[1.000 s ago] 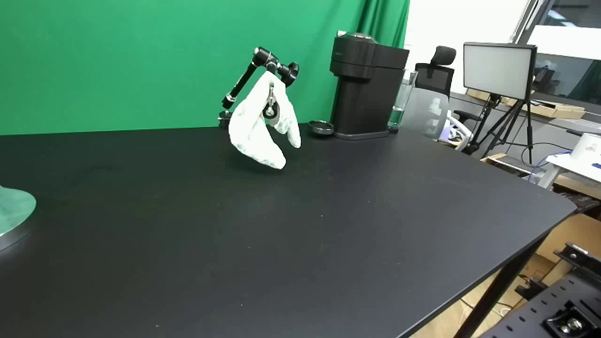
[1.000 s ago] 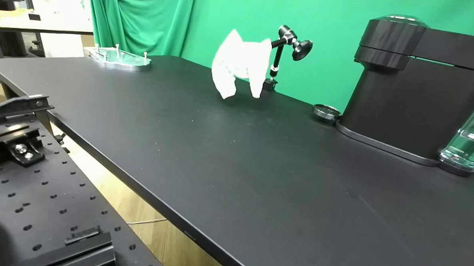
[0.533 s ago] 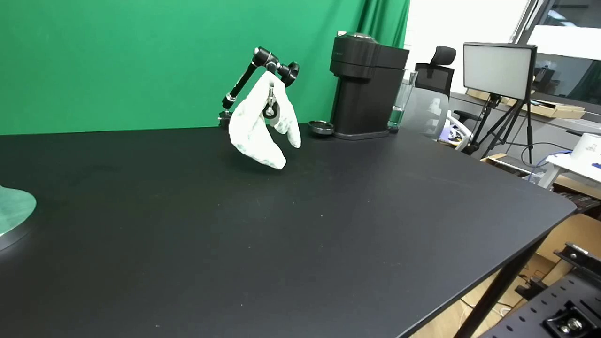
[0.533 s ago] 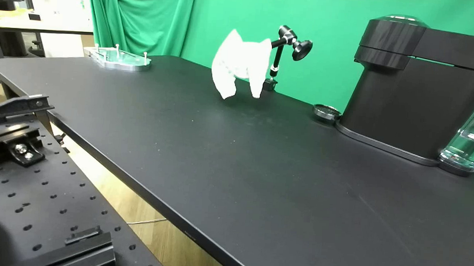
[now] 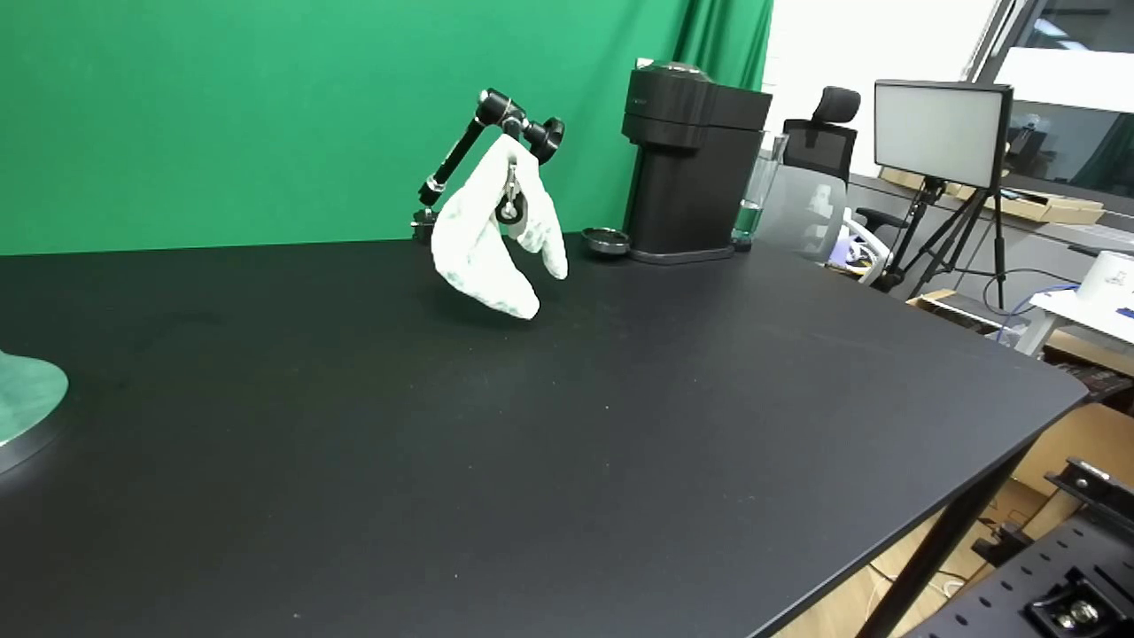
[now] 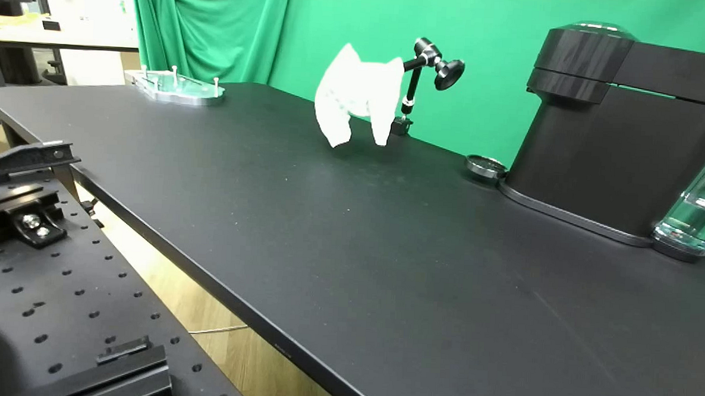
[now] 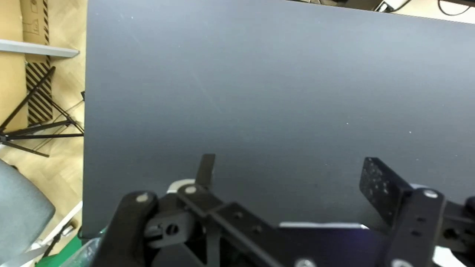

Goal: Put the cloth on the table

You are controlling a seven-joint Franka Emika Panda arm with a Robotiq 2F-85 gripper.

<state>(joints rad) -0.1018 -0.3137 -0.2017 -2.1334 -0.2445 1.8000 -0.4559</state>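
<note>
A white cloth with faint pale marks (image 5: 474, 239) hangs draped over a black jointed holder arm (image 5: 465, 146) near the table's back edge. It also shows in an exterior view (image 6: 357, 82). Its lower corners hang down close above the black table (image 5: 567, 443), and I cannot tell whether they touch it. My gripper (image 7: 289, 157) shows only in the wrist view. Its two black fingers are wide apart with nothing between them, over the dark table top (image 7: 259, 81). A white patch at the wrist view's lower right is mostly hidden, and I cannot tell what it is.
A black coffee machine (image 5: 682, 168) with a clear water tank (image 6: 697, 207) stands at the back. A small dark round dish (image 6: 486, 167) sits beside it. A clear tray with pegs (image 6: 178, 92) lies at the far end. A perforated metal plate (image 6: 86, 305) adjoins the table's edge.
</note>
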